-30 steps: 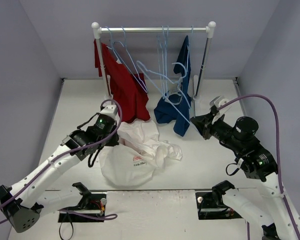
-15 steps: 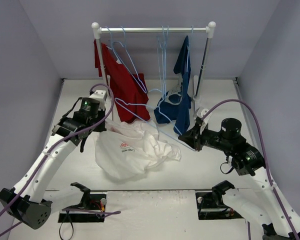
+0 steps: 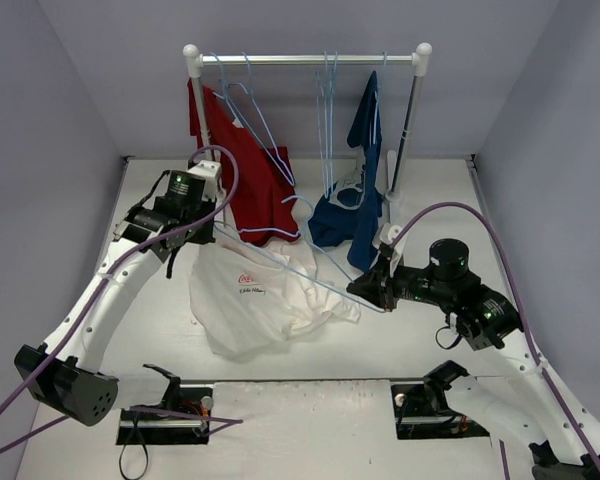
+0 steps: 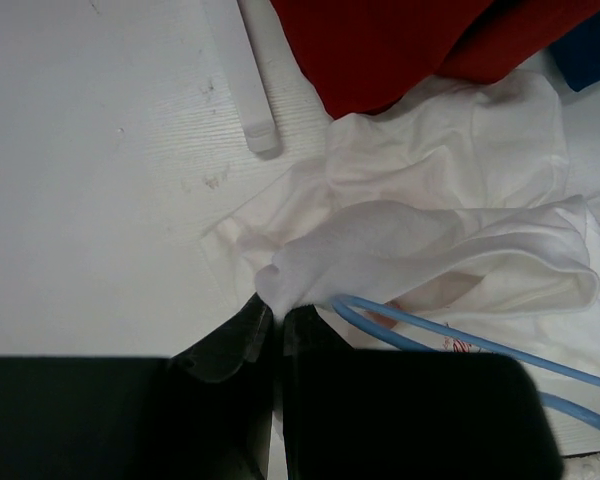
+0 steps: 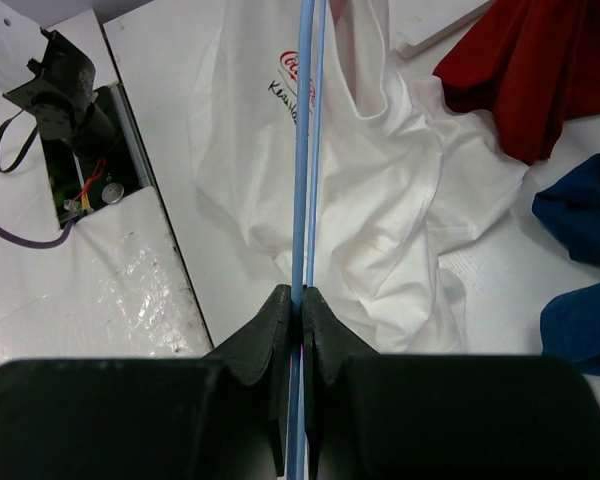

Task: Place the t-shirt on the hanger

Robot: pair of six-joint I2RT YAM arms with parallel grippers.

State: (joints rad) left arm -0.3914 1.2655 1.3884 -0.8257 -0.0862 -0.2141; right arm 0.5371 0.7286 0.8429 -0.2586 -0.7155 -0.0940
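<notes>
The white t-shirt (image 3: 265,305) lies crumpled on the table, its red logo facing up. My left gripper (image 3: 206,234) is shut on a fold of the t-shirt's edge (image 4: 310,265) and holds it well above the table. My right gripper (image 3: 360,289) is shut on the thin pale-blue hanger (image 3: 325,283). It holds the hanger high across the shirt, hook toward the rack. In the right wrist view the hanger (image 5: 303,150) runs straight out from my shut gripper (image 5: 301,297) over the t-shirt (image 5: 380,180). In the left wrist view the hanger (image 4: 460,345) passes just beside my gripper (image 4: 271,308).
A clothes rack (image 3: 310,60) stands at the back with a red shirt (image 3: 245,170), a navy-blue shirt (image 3: 358,195) and several spare hangers (image 3: 328,100). Its white foot (image 4: 250,80) lies close to the left gripper. Grey walls close in both sides.
My left gripper has moved back and left, pulling the t-shirt's edge with it. My right gripper has carried the hanger away from the rack, left and nearer, over the shirt.
</notes>
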